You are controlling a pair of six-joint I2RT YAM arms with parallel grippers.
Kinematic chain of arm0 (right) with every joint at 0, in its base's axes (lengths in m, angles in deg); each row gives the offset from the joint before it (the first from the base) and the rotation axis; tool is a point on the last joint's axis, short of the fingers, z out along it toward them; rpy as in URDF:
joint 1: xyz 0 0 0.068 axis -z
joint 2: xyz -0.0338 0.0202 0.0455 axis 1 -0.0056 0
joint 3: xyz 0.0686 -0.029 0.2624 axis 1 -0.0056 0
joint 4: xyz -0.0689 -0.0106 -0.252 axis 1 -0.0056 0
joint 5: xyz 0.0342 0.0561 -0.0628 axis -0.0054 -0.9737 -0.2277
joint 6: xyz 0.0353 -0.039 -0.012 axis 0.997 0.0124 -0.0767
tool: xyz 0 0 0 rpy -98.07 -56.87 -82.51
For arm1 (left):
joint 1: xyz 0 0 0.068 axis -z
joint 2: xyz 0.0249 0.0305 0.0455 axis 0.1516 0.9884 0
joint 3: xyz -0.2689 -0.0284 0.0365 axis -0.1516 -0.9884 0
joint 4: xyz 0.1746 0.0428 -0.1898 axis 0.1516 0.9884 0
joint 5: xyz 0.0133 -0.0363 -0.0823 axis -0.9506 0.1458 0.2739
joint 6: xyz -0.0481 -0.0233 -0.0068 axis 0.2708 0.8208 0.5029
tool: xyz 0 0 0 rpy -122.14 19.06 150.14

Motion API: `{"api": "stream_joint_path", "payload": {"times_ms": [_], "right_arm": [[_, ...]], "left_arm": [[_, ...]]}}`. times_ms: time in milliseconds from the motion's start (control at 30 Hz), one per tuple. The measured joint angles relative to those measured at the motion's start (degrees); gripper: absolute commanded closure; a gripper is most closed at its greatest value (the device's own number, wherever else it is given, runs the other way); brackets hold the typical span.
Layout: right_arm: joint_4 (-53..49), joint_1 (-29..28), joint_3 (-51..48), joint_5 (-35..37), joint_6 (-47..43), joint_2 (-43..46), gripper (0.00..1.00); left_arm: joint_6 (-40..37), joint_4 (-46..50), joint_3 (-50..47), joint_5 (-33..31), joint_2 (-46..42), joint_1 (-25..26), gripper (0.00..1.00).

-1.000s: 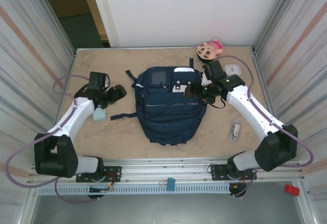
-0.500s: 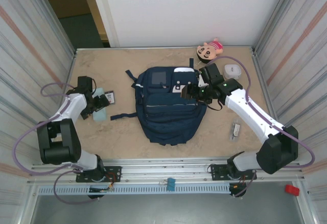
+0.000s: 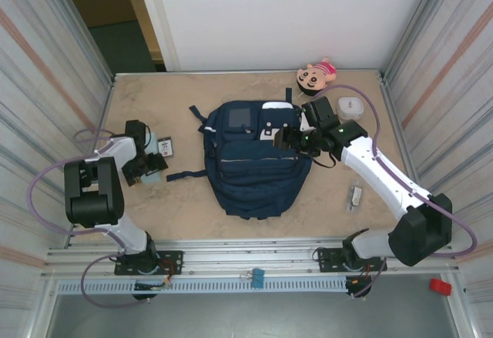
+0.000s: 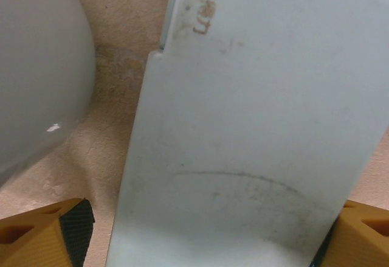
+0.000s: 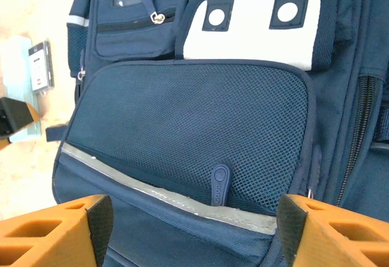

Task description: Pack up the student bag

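Student bag (image 3: 254, 176) sits beneath wide-parted right jaws; parted left jaws flank, perhaps touching, a pale-blue box (image 4: 255, 127).

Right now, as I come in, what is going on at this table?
Two robot arms are working on packing the student bag, which lies flat in the middle of the table. The left tool is low over a pale blue flat item to the left of the bag, with its jaws open on either side of it, not gripping. The right tool hovers open and empty over the bag's mesh pocket. Nothing is being carried at this moment.
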Motion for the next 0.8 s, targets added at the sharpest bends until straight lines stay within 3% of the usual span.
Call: {"api": "stream_joint_path", "payload": {"times_ms": [133, 467, 633, 800], "right_arm": [[0.02, 0.0, 0.0, 0.22, 0.11, 0.09, 0.28], [0.59, -0.04, -0.33, 0.09, 0.13, 2.4, 0.28], [2.6, 0.68, -0.39, -3.43, 0.13, 3.3, 0.27], [4.59, 4.76, -0.42, -11.34, -0.42, 4.48, 0.27]], "left_arm": [[-0.33, -0.13, 0.0, -0.04, 0.33, 0.0, 0.33], [-0.37, -0.09, -1.11, 2.21, -5.55, 0.52, 0.41], [-1.68, -0.35, -1.68, 6.58, -15.34, 4.98, 0.47], [-9.29, -4.46, -1.7, 15.45, -23.47, 10.67, 0.55]]}}
